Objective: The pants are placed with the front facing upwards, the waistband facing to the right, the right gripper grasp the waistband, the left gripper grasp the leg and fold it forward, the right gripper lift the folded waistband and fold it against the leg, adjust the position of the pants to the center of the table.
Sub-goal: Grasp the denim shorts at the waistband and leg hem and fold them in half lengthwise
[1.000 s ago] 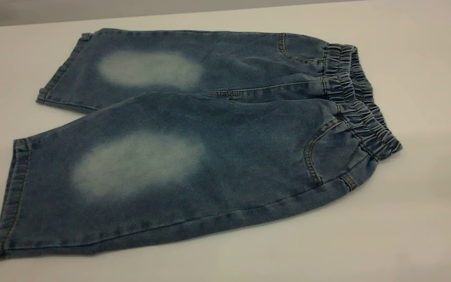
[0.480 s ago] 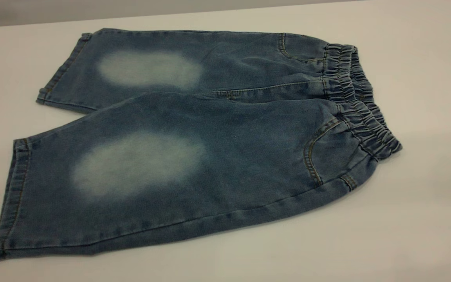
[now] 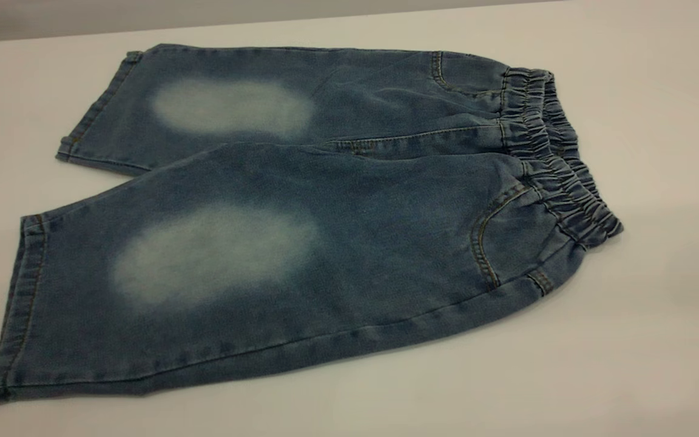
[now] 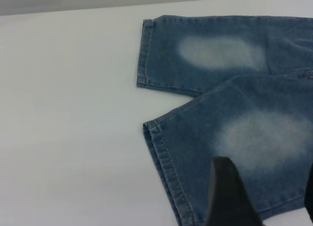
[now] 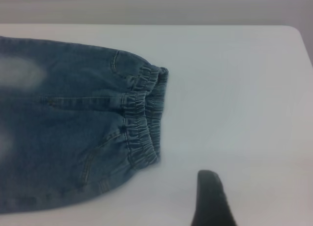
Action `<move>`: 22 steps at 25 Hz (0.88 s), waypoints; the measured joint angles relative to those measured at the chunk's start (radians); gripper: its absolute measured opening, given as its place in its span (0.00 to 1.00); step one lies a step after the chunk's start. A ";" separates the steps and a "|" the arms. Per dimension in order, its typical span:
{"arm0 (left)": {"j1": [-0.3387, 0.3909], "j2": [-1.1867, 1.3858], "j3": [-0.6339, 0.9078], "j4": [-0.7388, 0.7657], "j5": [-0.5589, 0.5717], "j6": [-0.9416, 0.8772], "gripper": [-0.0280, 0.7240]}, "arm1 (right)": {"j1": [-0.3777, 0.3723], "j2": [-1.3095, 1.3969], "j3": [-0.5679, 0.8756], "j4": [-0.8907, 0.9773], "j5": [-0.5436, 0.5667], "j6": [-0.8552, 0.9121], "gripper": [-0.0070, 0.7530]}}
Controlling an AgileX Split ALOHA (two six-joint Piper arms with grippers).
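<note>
The blue denim pants (image 3: pixel 301 230) lie flat on the white table (image 3: pixel 659 340), front up, each leg with a pale oval. Their legs point left, and the gathered waistband (image 3: pixel 559 170) is at the right. No gripper shows in the exterior view. In the left wrist view my left gripper (image 4: pixel 266 194) hangs open over the near leg's hem end (image 4: pixel 166 157), holding nothing. In the right wrist view only a black part of my right gripper (image 5: pixel 212 199) shows, over bare table beside the waistband (image 5: pixel 144 113) and apart from it.
The far table edge (image 3: pixel 264 24) runs just behind the pants. Bare tabletop (image 3: pixel 677 121) lies to the right of the waistband and along the front. In the right wrist view the table's corner (image 5: pixel 296 33) shows.
</note>
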 joint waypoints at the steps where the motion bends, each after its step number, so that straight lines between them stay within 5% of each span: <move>1: 0.000 0.000 0.000 0.000 0.000 0.000 0.50 | 0.000 0.000 0.000 0.000 0.000 0.000 0.51; 22: 0.000 0.072 -0.078 -0.056 0.039 -0.001 0.50 | 0.000 0.007 -0.014 0.128 -0.015 0.010 0.51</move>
